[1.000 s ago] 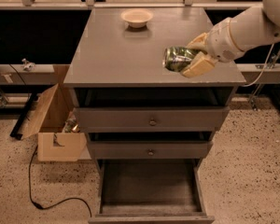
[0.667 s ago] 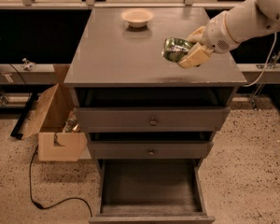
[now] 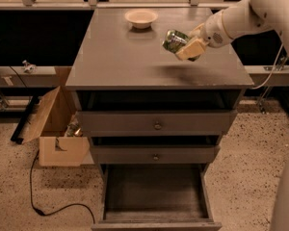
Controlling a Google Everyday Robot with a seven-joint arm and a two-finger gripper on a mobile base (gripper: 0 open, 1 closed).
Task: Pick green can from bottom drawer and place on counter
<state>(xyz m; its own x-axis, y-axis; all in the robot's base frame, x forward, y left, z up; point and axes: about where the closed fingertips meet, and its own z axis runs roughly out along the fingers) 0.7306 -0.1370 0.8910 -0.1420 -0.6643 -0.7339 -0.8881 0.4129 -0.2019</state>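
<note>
My gripper (image 3: 188, 44) is opening around the green can (image 3: 174, 40), a shiny dark-green can held tilted on its side above the right half of the counter (image 3: 115, 57). A shadow lies on the counter below it, so the can hangs clear of the surface. The white arm reaches in from the upper right. The bottom drawer (image 3: 156, 194) stands pulled out below, and its dark floor shows nothing in it.
A cream bowl (image 3: 141, 18) sits at the back middle of the counter. Two knobbed drawers (image 3: 157, 125) are shut above the open one. An open cardboard box (image 3: 55, 129) and a black cable (image 3: 53, 208) lie on the floor at the left.
The gripper has carried the can back and to the left, farther in over the counter and away from its front right edge.
</note>
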